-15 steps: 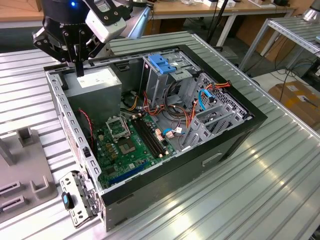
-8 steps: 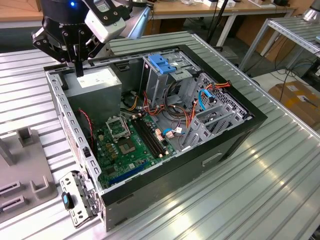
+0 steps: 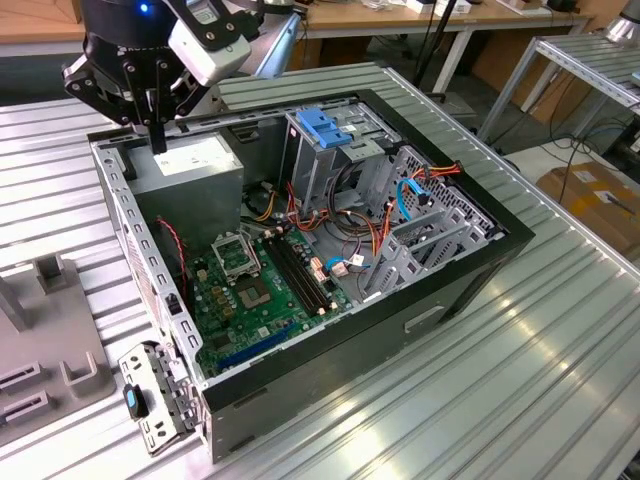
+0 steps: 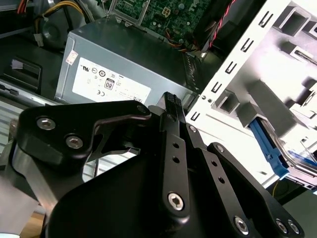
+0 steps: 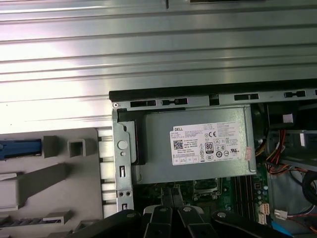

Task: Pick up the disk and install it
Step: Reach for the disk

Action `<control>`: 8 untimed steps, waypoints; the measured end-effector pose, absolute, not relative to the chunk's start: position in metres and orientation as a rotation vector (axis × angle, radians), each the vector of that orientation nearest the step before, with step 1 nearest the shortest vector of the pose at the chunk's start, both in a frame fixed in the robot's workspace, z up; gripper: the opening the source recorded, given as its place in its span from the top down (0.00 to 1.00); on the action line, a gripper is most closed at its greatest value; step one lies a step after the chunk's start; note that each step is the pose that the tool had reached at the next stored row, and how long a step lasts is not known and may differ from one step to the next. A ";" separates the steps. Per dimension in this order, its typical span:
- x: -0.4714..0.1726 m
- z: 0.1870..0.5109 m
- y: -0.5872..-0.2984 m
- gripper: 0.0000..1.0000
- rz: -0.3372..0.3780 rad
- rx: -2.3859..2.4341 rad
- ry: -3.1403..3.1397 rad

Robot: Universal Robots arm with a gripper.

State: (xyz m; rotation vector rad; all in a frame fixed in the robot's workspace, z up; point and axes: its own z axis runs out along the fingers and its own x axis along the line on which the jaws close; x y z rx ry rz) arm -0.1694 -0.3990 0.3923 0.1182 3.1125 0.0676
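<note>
1. Likely the disk (image 4: pixel 268 145) will handle as a stiff, fairly heavy slab that dislikes knocks; the bright blue side rails look the safest place to take hold, rather than the flat face
2. A bright blue rail and a sliver of grey metal edge are all that show of it; the face is hidden
3. It sits slotted in the pale grey holder (image 5: pixel 74 168), just beside the open computer case (image 3: pixel 480 260) and outside it
4. The gripper (image 3: pixel 158 140) hangs over the power-supply box (image 3: pixel 195 165), fingers pressed together on nothing, apart from the disk
</note>
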 end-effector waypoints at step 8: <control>-0.182 0.392 -0.399 0.89 0.068 0.118 3.113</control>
